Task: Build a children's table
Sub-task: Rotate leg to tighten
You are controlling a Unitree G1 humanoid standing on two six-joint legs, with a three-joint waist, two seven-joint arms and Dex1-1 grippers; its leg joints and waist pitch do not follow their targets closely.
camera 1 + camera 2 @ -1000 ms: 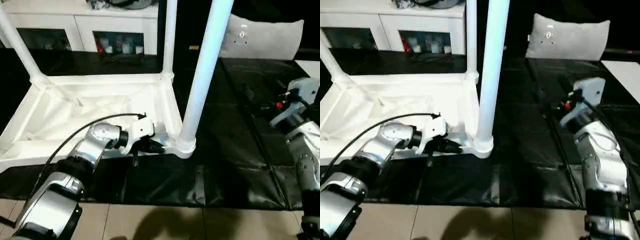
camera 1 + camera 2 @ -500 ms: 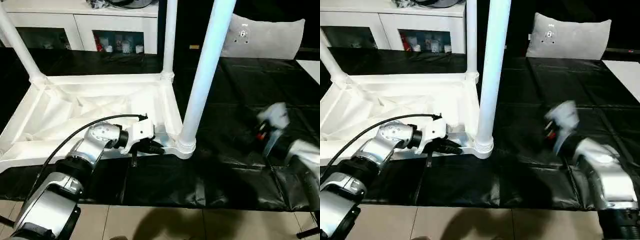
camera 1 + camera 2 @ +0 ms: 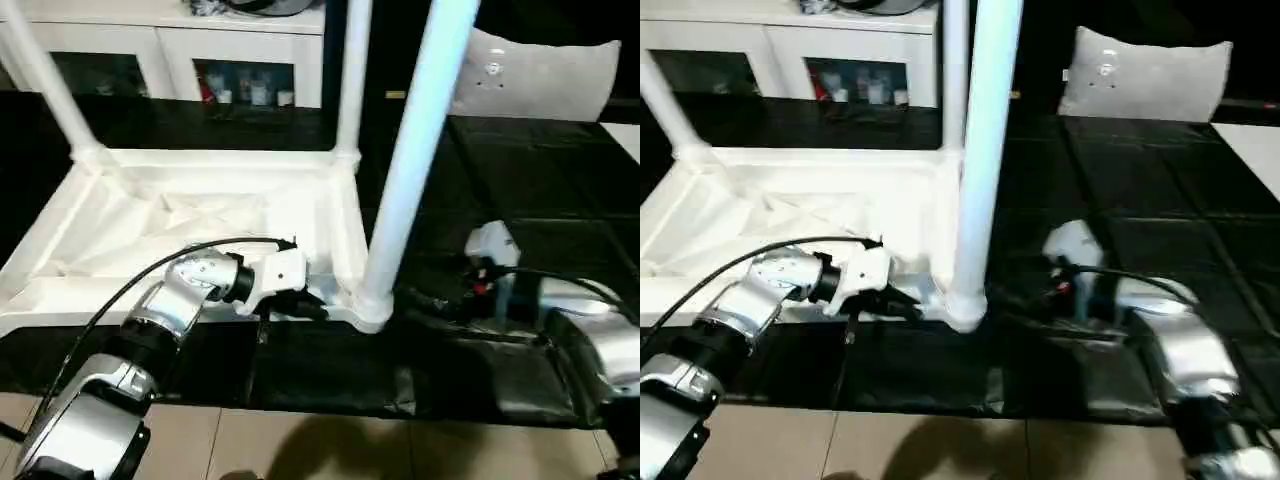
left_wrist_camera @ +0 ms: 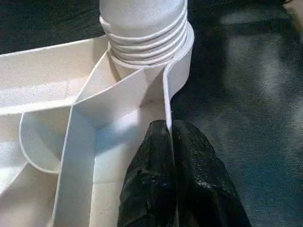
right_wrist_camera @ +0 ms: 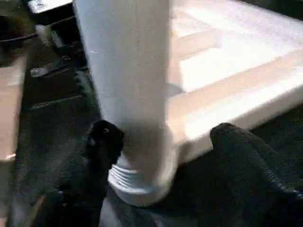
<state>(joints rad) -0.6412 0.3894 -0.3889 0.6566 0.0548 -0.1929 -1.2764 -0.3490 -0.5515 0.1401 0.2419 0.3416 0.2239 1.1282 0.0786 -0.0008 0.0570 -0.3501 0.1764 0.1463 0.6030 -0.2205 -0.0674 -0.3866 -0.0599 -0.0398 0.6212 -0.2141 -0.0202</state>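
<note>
Right tool [image 5: 161, 137] now at near leg [image 3: 400, 200], fingers apart around it; left tool [image 4: 170, 137] clamped on tabletop rim [image 4: 166, 94].

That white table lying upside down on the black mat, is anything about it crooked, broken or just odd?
Only that one leg is missing. The table top lies underside up with three legs standing in its corners: the near leg and two at the far corners. Its near-left corner has none. I see nothing cracked.

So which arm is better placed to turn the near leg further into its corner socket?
The right. Its gripper has open fingers on either side of the near leg, just above the threads. The left gripper is shut on the tabletop's rim, steadying it.
</note>
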